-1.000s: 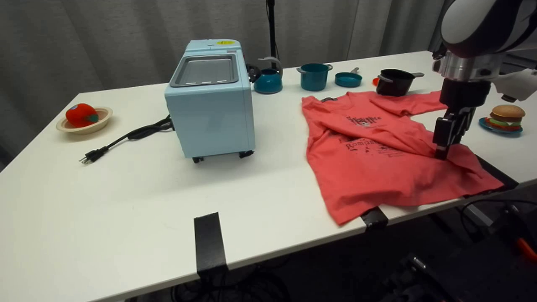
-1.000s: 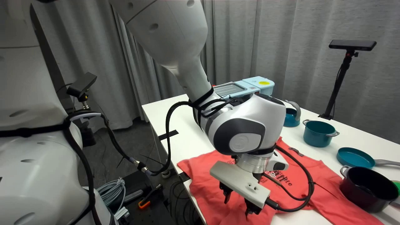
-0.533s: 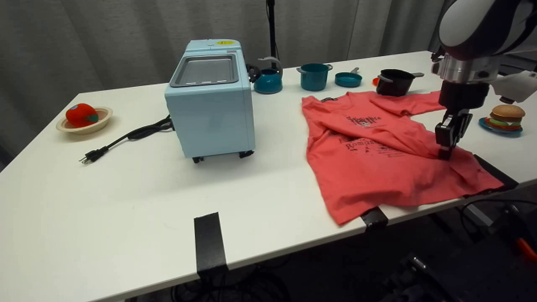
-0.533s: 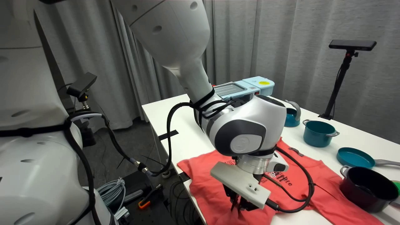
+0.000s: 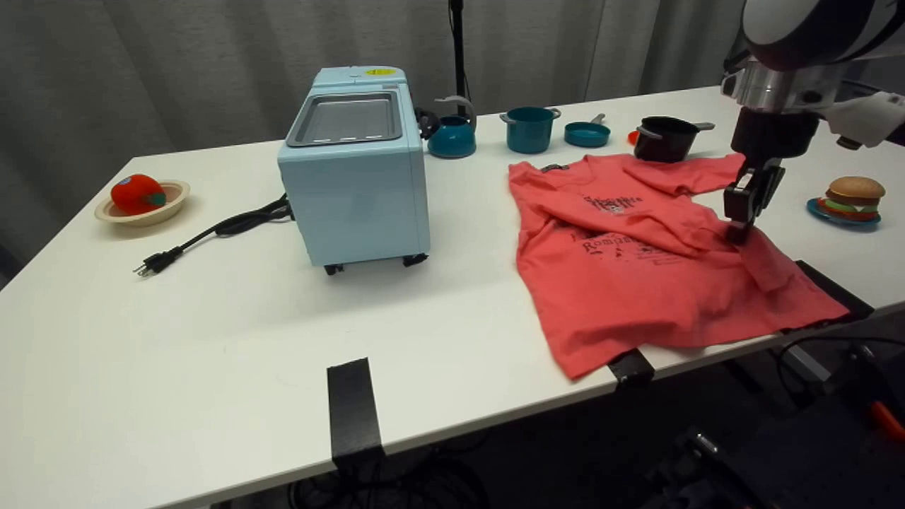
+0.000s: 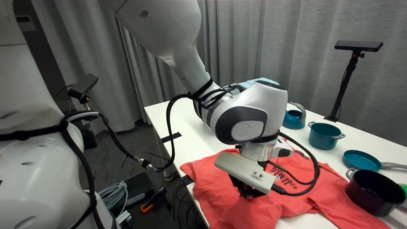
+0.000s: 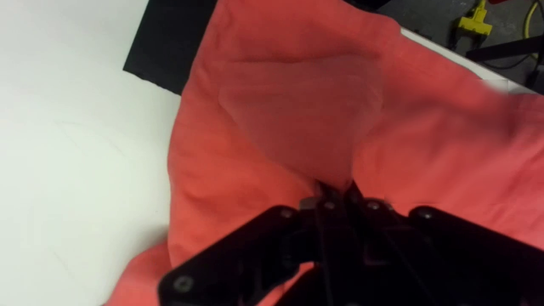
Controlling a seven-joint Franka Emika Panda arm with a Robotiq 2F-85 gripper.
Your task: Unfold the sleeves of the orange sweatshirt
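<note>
Raised slightly since the frame half a second before, the gripper now draws up a fold of the coral-orange sweatshirt. In an exterior view, the garment lies toward the right end of the desk, its hem reaching the front edge. One sleeve extends just beside a black saucepan, nearer the far edge; the other sleeve crosses the printed chest toward the gripper. Near the far edge stand, from left to right, a light-blue toaster oven, a teal kettle, a teal stockpot and a teal frying pan. A shallow bowl with a tomato-like red toy sits by the far left corner, and a toy hamburger on a teal plate lies to the right of the sweatshirt, between the far and front edges. In an exterior view, the Panda arm reaches over the front edge, and cloth rises to a peak beneath the gripper; its tips are hard to make out there. A camera stand rises by the far edge. In the wrist view, the fingers are brought together, with a fold of fabric pinched between their tips and spreading away from them. Beside the garment, a strip of black tape lies near the front edge.
</note>
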